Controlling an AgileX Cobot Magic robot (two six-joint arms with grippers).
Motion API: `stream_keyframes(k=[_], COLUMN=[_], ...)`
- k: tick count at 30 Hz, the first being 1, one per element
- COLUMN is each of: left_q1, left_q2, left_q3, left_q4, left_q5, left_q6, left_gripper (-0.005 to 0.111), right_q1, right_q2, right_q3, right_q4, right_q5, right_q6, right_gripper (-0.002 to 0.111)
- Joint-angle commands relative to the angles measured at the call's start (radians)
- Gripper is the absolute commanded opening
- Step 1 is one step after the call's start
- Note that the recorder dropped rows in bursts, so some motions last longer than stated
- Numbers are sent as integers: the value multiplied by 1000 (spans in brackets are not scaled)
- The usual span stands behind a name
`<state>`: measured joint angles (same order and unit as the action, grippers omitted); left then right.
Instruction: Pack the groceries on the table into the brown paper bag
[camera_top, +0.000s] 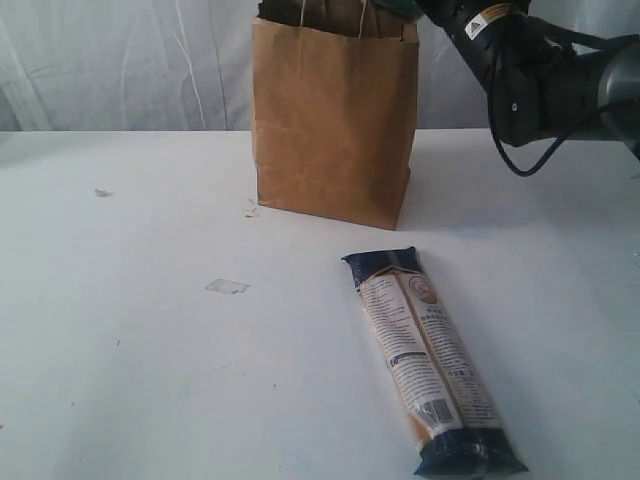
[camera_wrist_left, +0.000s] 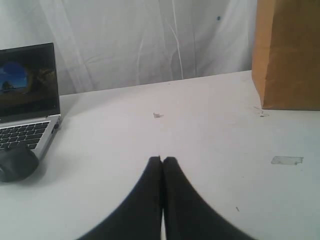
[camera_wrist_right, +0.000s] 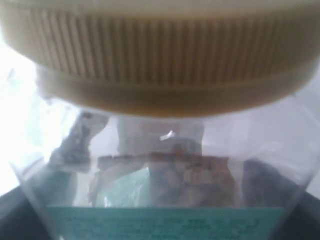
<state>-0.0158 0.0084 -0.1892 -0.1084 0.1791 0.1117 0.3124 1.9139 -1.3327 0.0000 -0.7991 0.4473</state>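
Wide white table (camera_top: 120, 380). Toward its far edge, brown paper bag (camera_top: 335, 120) upright, mouth open. In front of bag and apart from it, long pasta packet (camera_top: 425, 360) flat, one end near table's near edge. At bag's mouth, gold-lidded clear jar (camera_wrist_right: 160, 50) gripped in my right claw (camera_wrist_right: 160, 220), jaws wide around it. My left claw (camera_wrist_left: 162, 162) pressed together, empty, high over table.

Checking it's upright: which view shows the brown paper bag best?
The exterior view: the brown paper bag stands upright, nearly whole. The left wrist view catches only one side; the right wrist view, none.
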Motion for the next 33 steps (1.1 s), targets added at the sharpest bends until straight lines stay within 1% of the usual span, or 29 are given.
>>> stream_keyframes(k=[1, 4, 8, 10, 14, 17, 20, 24, 28, 30, 33], left_q1=[-6, -6, -6, -6, -6, -6, -6, -6, -6, -6, -6], left_q2=[-8, -8, -8, -8, -8, -8, -8, -8, -8, -8, -8], left_q3=[3, 3, 3, 3, 3, 3, 3, 3, 3, 3, 3], left_q4=[-2, -2, -2, -2, -2, -2, -2, -2, -2, -2, -2], left_q5=[1, 1, 1, 1, 1, 1, 1, 1, 1, 1, 1], left_q6=[-2, -2, -2, -2, -2, -2, -2, -2, -2, -2, -2], left_gripper=[0, 0, 0, 0, 0, 0, 0, 0, 0, 0, 0], right_q1=[-4, -4, -4, -4, -2, -2, -1, -1, -1, -1, -1], right_q2=[16, 32, 45, 45, 43, 43, 43, 43, 43, 43, 43], right_q3=[-12, -32, -61, -62, -62, -62, -62, -62, -62, -62, -62], right_q4=[-12, -35, -89, -113, -152, -204, -214, -131, -35, -31, -49], right_q5=[-39, -35, -25, -38, -170, -202, -141, -28, -16, -16, 3], right_q6=[6, 6, 6, 6, 40, 97, 87, 16, -87, -89, -89], right_gripper=[2, 10, 24, 30, 30, 30, 30, 30, 31, 32, 38])
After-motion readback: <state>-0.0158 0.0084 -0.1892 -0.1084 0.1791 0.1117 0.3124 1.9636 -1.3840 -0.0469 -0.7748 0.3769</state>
